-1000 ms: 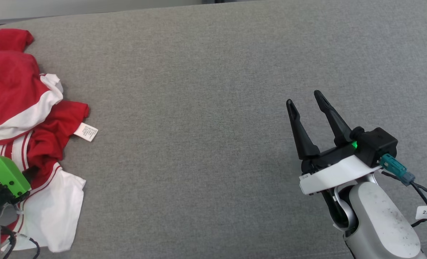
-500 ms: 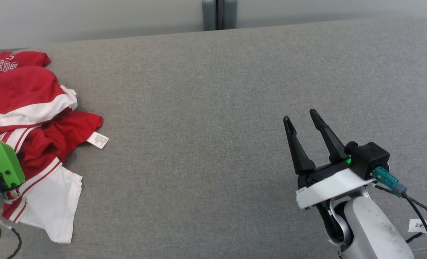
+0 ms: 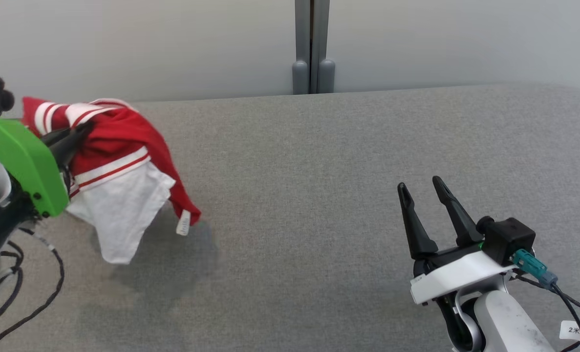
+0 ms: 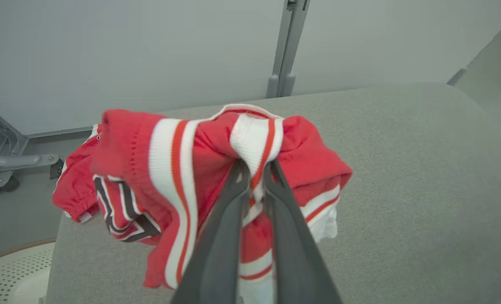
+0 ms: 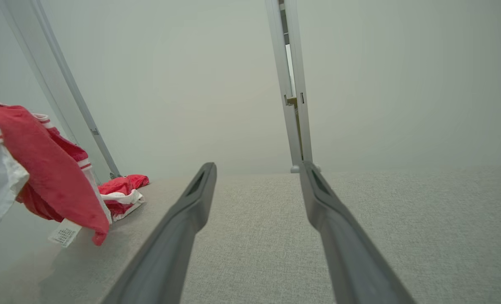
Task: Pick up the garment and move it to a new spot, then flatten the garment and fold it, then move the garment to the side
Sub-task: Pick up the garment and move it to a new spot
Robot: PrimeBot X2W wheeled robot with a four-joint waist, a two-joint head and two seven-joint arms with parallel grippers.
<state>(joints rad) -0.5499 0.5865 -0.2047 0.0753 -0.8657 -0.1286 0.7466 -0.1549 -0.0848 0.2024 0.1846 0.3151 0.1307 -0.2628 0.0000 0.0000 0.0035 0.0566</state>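
Garment [image 3: 118, 161] in the air above the far left part of the grey fabric surface [image 3: 319, 205], bunched, red and white, pinched at a striped ribbed band by the left gripper [image 4: 255, 169], jaws drawn almost together on the cloth. Hangs as a clump, white panel lowest, care label [image 3: 183, 226] dangling on the side toward the middle, shadow just below on the surface. Looks lifted clear; any contact on the far left side impossible to tell. Right gripper [image 3: 419, 183] idle toward the near right corner, jaws spread wide, holding nothing. Small heap of red and white cloth [image 5: 123, 194] at the far left edge; cannot tell whether part of the same piece. Judging from this, first step in hand: carrying to a new spot, most likely the open middle. To do it well: hold the pinch firm, with only a small fold of the band between the fingers and a real risk of slipping under the hanging weight. Raise high enough to clear the surface with white panel and label before travelling sideways, to avoid dragging and twisting. Move smoothly, without swinging. Aim for the middle, well apart from every edge and from the right gripper, leaving room for spreading flat. Lower with the white panel landing first, then draw sideways while letting down, laying out rather than dropping in a heap. Release only once settled.
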